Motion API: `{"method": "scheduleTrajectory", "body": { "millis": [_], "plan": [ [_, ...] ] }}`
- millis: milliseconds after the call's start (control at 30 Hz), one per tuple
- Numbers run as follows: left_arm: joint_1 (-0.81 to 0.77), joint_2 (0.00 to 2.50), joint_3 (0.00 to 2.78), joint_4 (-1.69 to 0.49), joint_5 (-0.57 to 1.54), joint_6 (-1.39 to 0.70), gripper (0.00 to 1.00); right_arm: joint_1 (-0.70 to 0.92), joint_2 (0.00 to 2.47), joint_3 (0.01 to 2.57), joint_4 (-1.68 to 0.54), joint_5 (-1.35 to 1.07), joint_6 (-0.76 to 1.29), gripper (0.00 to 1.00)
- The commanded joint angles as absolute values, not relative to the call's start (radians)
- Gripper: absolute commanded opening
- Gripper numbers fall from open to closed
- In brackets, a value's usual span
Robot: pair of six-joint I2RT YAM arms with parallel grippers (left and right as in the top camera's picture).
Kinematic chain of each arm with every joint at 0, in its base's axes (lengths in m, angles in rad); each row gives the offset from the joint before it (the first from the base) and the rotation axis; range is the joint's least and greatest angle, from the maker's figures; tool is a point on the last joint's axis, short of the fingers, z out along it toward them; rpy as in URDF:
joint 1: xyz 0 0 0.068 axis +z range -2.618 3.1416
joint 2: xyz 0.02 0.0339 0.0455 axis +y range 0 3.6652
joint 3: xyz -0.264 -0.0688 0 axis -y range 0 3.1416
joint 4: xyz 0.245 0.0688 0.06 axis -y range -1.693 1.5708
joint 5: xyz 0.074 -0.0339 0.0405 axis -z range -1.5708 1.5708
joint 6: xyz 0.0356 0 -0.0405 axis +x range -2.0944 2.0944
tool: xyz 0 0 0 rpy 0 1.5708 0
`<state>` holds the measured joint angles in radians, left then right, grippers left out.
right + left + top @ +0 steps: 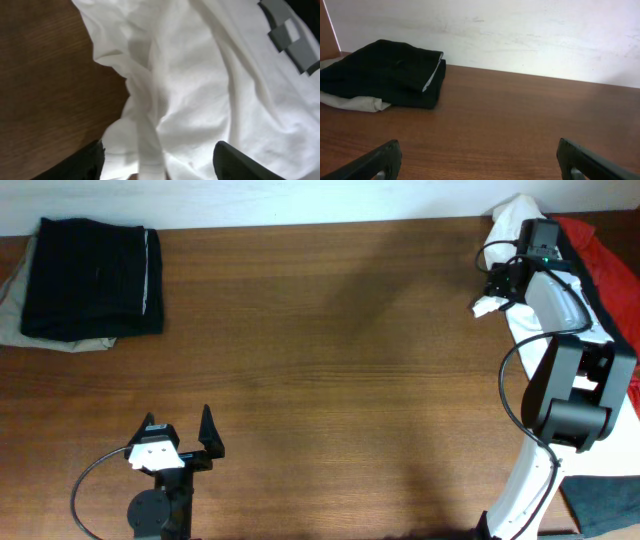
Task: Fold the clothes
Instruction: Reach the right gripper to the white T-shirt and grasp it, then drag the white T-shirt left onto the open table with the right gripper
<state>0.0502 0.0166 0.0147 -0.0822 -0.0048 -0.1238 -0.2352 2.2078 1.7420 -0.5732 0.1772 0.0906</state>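
Note:
The white T-shirt lies crumpled at the table's far right edge. It fills the right wrist view, where a grey-and-black pixel print shows at the top right. My right gripper is open, its fingers spread wide on either side of a bunched fold of the shirt. A red garment lies beside the shirt, partly hidden under the right arm. My left gripper is open and empty above bare table near the front left, seen also in the left wrist view.
A folded black garment rests on a beige cloth at the far left corner, also in the left wrist view. A white wall runs behind the table. The brown tabletop spans the middle.

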Motion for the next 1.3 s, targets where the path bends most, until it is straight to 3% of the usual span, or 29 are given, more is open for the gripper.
{"method": "scheduleTrajectory", "body": {
  "millis": [0,100,200,300,367,467,700,833,1133,1167,1200,1233,1267],
  "plan": [
    [0.054,0.012,0.009,-0.083,-0.004,-0.108,0.99,-0.236,2.238,1.755,-0.576,0.195,0.085,0.69],
    [0.054,0.012,0.008,-0.083,-0.004,-0.108,0.99,-0.236,2.273,1.755,-0.569,0.192,0.084,0.67],
    [0.054,0.012,0.009,-0.083,-0.004,-0.108,0.99,-0.236,2.275,1.755,-0.559,0.192,0.084,0.5],
    [0.054,0.012,0.009,-0.083,-0.004,-0.108,0.99,-0.236,2.275,1.755,-0.558,0.192,0.085,0.24],
    [0.054,0.012,0.009,-0.083,-0.004,-0.107,0.99,-0.236,2.275,1.757,-0.558,0.192,0.085,0.13],
    [0.054,0.012,0.009,-0.083,-0.004,-0.108,0.99,-0.236,2.275,1.757,-0.558,0.192,0.085,0.04],
    [0.054,0.012,0.009,-0.083,-0.004,-0.108,0.99,-0.112,2.181,1.836,-0.571,0.186,0.084,0.04],
    [0.054,0.012,0.009,-0.083,-0.004,-0.107,0.99,0.116,2.165,1.891,-0.534,0.002,0.087,0.04],
    [0.054,0.012,0.009,-0.083,-0.004,-0.108,0.99,0.68,2.166,1.891,-0.386,-0.124,0.253,0.04],
    [0.054,0.012,0.009,-0.083,-0.004,-0.108,0.99,0.724,2.166,1.891,-0.373,-0.118,0.266,0.04],
    [0.054,0.012,0.009,-0.083,-0.004,-0.108,0.99,0.75,2.166,1.891,-0.368,-0.099,0.276,0.22],
    [0.054,0.012,0.009,-0.083,-0.004,-0.108,0.99,0.761,2.166,1.891,-0.366,-0.082,0.275,0.32],
    [0.054,0.012,0.009,-0.083,-0.004,-0.108,0.99,0.759,2.165,1.891,-0.367,-0.082,0.275,0.73]
  ]
}}
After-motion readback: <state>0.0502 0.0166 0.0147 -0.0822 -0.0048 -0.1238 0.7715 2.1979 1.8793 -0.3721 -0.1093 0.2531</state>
